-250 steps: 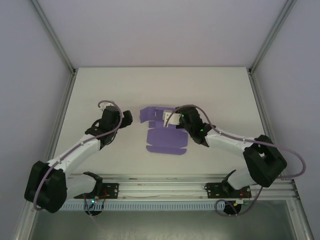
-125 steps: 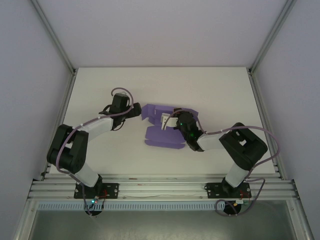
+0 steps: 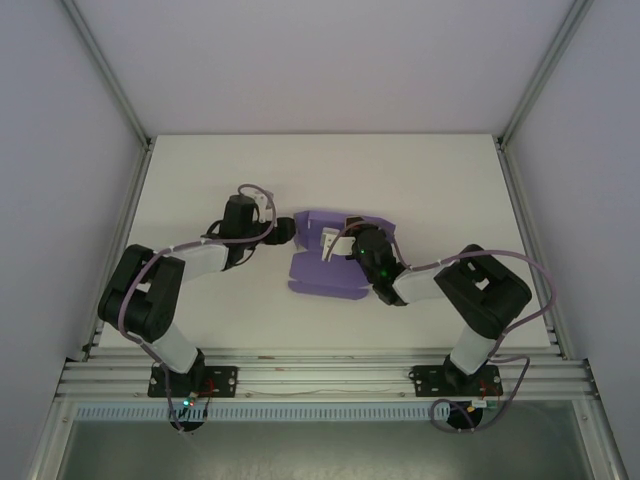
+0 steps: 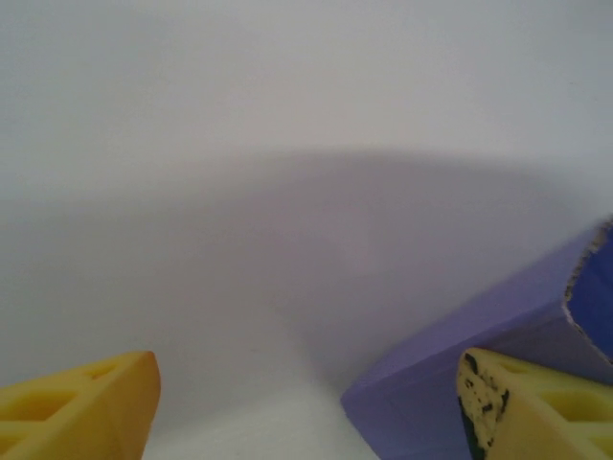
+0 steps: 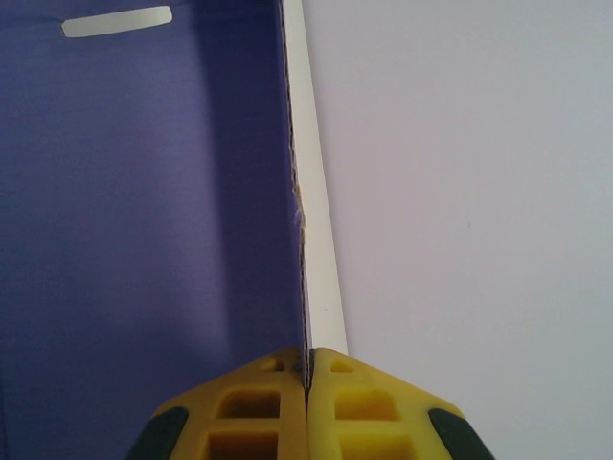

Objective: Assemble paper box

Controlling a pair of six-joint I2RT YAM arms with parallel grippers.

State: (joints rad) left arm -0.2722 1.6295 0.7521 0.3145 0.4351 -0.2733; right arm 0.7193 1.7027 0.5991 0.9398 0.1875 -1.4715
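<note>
Seen from above, a white table point(image 3: 200, 180) with two robot arms reaching in from its near edge. The paper box point(image 3: 318, 272), a partly folded lavender-purple card, lies near the table's centre. The left gripper point(image 3: 288, 232) sits at the box's 10 o'clock corner. In its wrist view, its yellow fingers point(image 4: 86, 407) stand wide apart with nothing pinched between them, and a raised purple panel rises beside the finger at 4 o'clock. The right gripper point(image 3: 335, 240) comes in from 4 o'clock and rests over the box toward its 12 o'clock side. In its wrist view, the jaws are pressed together on a thin upright edge of the card, with a narrow slot point(image 5: 117, 21) at 11 o'clock.
</note>
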